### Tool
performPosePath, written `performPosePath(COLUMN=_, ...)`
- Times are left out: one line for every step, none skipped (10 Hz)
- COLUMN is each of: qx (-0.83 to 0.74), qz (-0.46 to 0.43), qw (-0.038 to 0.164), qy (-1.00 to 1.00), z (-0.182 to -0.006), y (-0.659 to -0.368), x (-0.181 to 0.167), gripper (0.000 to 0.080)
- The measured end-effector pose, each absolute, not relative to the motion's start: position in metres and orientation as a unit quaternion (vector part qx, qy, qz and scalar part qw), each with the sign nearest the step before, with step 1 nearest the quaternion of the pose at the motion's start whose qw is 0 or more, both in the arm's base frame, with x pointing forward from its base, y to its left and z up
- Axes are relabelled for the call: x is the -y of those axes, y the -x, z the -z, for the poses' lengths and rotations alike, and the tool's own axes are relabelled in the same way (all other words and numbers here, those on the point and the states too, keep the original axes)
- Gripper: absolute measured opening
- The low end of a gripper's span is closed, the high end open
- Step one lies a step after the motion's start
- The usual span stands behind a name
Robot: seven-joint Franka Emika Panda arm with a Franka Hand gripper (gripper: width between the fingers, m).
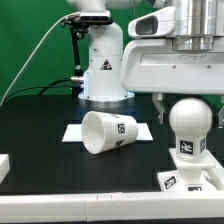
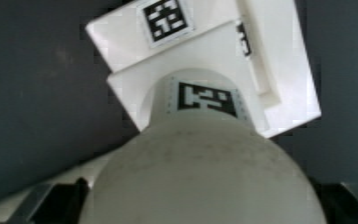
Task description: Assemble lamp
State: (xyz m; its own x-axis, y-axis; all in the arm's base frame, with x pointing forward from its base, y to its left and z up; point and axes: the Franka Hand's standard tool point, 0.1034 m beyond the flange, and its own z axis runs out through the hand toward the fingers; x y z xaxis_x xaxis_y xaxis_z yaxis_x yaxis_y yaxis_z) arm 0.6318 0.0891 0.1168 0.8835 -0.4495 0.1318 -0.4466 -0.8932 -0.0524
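Below the wrist, on the exterior view's right, we see the bulb (image 1: 188,118) standing upright, ball uppermost, its tagged neck resting on the blocky base (image 1: 192,181) near the front edge of the black table (image 1: 40,125). The gripper (image 1: 189,110) hangs over the ball, with one dark finger (image 1: 160,105) on either side of it. A thin sliver of background shows between that finger and the ball, yet we read the jaws as closed on the bulb, clamping it. The wrist view looks down the same stack. We see the rounded ball nearest the camera, then the neck with its square tag, then the base beyond, itself carrying a tag. The two fingers flank the ball, and whether they touch it cannot be judged there. Well apart from the bulb, toward the exterior view's left, the shade (image 1: 105,133) lies on its side on the marker board (image 1: 73,131). Its wide mouth is turned to that left and one tag faces the camera. Behind it stands the arm's white pedestal (image 1: 103,70).
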Motion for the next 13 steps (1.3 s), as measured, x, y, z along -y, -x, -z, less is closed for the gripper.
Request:
performPosePath(qx=-0.286, qz=0.067, qw=0.018, qy=0.956, z=-0.116, y=-0.631, x=-0.09, gripper=0.0577)
performPosePath(qx=-0.341, qz=0.064, qw=0.025, qy=0.938, z=-0.114, y=-0.629, x=-0.091, gripper=0.0577)
performPosePath(qx=-0.371, qz=0.059, qw=0.027, qy=0.926, z=-0.113, y=-0.626, x=-0.094, gripper=0.0577)
performPosePath(qx=-0.365, qz=0.058, qw=0.019, qy=0.929, z=-0.114, y=-0.625, x=-0.1, gripper=0.0577)
performPosePath(qx=-0.392, qz=0.055, qw=0.021, qy=0.918, z=-0.113, y=-0.623, x=-0.1, gripper=0.0577)
performPosePath(qx=-0.414, qz=0.053, qw=0.022, qy=0.909, z=-0.111, y=-0.623, x=-0.099, gripper=0.0577)
performPosePath(qx=-0.448, qz=0.05, qw=0.025, qy=0.892, z=-0.111, y=-0.622, x=-0.099, gripper=0.0577)
performPosePath(qx=-0.503, qz=0.041, qw=0.032, qy=0.863, z=-0.11, y=-0.623, x=-0.097, gripper=0.0577)
performPosePath(qx=-0.552, qz=0.033, qw=0.04, qy=0.832, z=-0.11, y=-0.623, x=-0.096, gripper=0.0577)
performPosePath(qx=-0.614, qz=0.021, qw=0.053, qy=0.787, z=-0.11, y=-0.623, x=-0.097, gripper=0.0577)
performPosePath(qx=-0.671, qz=0.009, qw=0.068, qy=0.739, z=-0.11, y=-0.623, x=-0.098, gripper=0.0577)
performPosePath(qx=-0.711, qz=0.001, qw=0.076, qy=0.699, z=-0.111, y=-0.623, x=-0.099, gripper=0.0577)
performPosePath(qx=-0.736, qz=-0.003, qw=0.08, qy=0.672, z=-0.111, y=-0.624, x=-0.099, gripper=0.0577)
